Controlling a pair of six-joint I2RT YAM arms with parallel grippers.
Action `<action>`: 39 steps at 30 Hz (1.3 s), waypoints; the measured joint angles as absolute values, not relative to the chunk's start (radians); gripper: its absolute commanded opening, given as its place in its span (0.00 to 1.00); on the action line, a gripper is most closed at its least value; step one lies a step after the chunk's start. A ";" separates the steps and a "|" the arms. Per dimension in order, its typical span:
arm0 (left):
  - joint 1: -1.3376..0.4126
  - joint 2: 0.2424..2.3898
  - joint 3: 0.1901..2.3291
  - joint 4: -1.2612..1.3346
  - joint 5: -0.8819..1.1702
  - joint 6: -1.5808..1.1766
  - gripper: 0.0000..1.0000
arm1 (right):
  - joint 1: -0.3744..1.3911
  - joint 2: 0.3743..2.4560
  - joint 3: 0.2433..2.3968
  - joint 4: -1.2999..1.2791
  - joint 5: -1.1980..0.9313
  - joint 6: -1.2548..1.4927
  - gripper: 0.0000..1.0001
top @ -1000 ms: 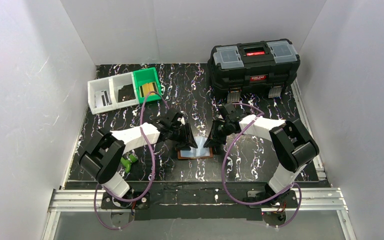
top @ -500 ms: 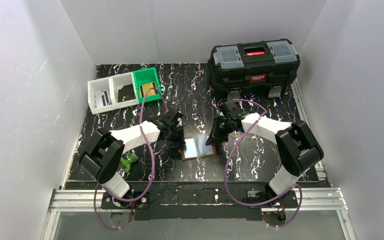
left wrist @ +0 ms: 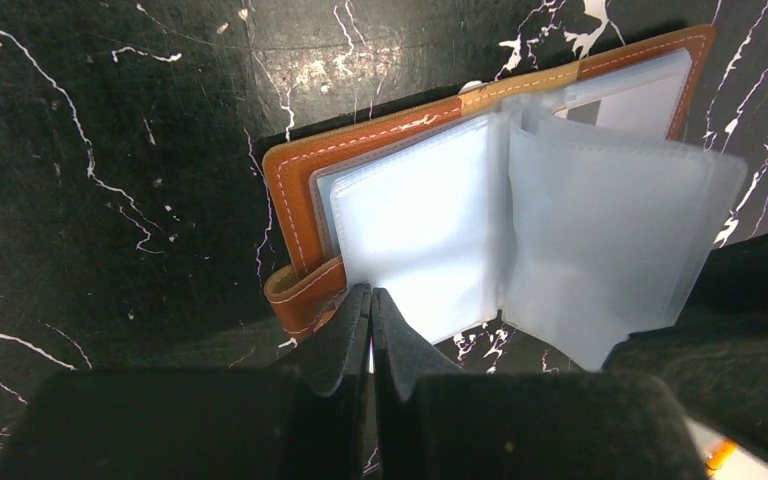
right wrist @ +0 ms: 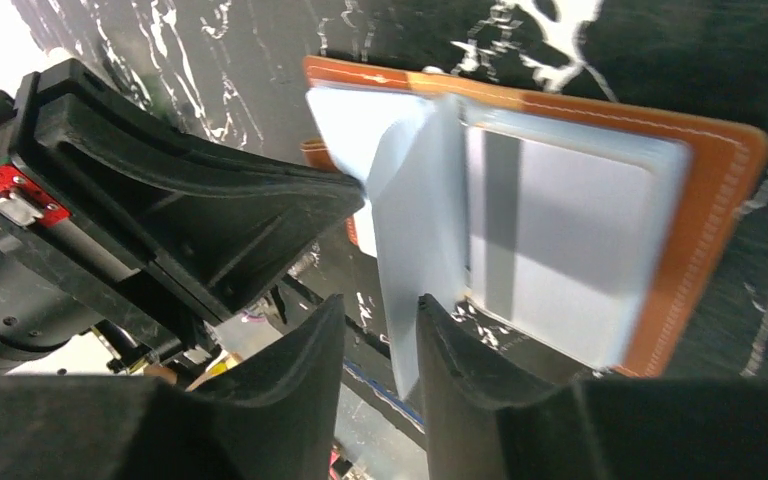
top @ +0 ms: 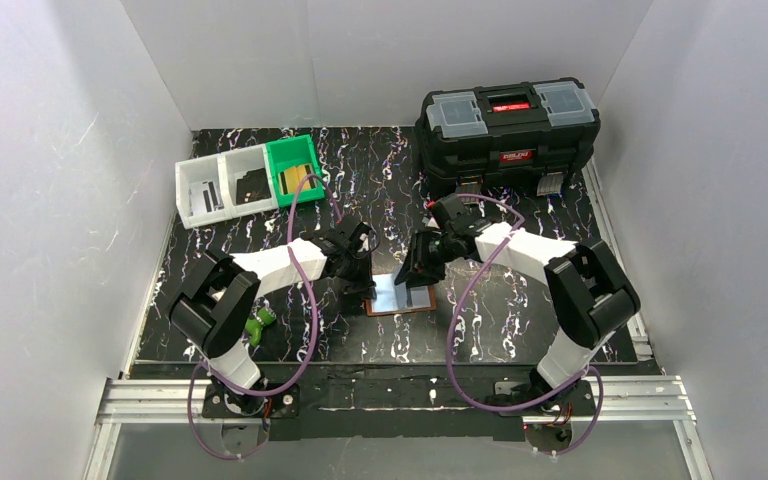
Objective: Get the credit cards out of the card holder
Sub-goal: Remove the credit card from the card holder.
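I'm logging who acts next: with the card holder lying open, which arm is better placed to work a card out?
Right. The right claw straddles the raised clear sleeve of the card holder, fingers either side. The left claw is shut, tips at the holder's edge, likely steadying it.

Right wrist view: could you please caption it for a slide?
Right pincer straddles a raised clear sleeve of the open brown card holder.

Gripper fingers slightly apart, straddling a clear sleeve that stands up from the open holder just ahead. Holder lies flat on the bench, pale pockets up. Left gripper ahead-left, fingers together, tip at the holder's left edge.
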State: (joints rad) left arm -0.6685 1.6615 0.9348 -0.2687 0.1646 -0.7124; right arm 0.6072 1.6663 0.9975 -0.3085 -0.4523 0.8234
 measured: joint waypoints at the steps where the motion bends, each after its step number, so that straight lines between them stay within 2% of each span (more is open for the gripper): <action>1: -0.669 1.661 0.935 -0.269 0.165 -0.712 0.00 | 0.615 1.677 1.006 -0.303 -0.460 0.829 0.48; 5: -0.669 1.656 0.936 -0.276 0.157 -0.703 0.00 | 0.641 1.716 1.031 -0.275 -0.483 0.844 0.56; 9: -0.669 1.622 0.936 -0.323 0.133 -0.688 0.02 | 0.648 1.744 1.045 -0.260 -0.501 0.855 0.59; 20: -0.669 1.365 0.954 -0.488 0.059 -0.663 0.03 | 0.651 1.838 1.076 -0.225 -0.522 0.891 0.74; 27: -0.669 1.352 0.964 -0.528 0.063 -0.655 0.03 | 0.658 1.841 1.077 -0.208 -0.519 0.904 0.76; 35: -0.668 1.397 0.998 -0.493 0.141 -0.671 0.14 | 0.659 1.791 1.077 -0.247 -0.470 0.887 0.79; 39: -0.668 1.462 1.015 -0.414 0.222 -0.712 0.19 | 0.632 1.707 1.077 -0.287 -0.427 0.861 0.75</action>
